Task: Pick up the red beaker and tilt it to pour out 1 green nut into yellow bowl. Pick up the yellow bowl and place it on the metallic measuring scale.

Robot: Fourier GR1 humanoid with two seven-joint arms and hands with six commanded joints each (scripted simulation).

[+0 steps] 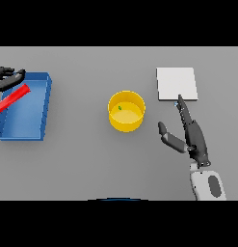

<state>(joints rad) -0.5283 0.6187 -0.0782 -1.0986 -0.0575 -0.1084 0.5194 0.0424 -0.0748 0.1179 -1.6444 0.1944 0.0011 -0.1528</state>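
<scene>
Nut (pixel 119 107) already inside yellow bowl (pixel 126 112); reach left from wide-open right hand (pixel 190 136), grasp rim evenly, then lift onto scale (pixel 176 84) just ahead.

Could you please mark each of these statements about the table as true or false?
1. A green nut lies inside the yellow bowl. True.
2. The yellow bowl stands on the scale. False: it stands on the table, left of the scale and apart from it.
3. The red beaker lies tilted over the blue tray. True.
4. The right hand grips the bowl. False: its fingers are straight, pointing toward the scale, clear of the bowl.
5. The left hand is beside the bowl. False: it is at the tray's far left corner, by the beaker.
</scene>
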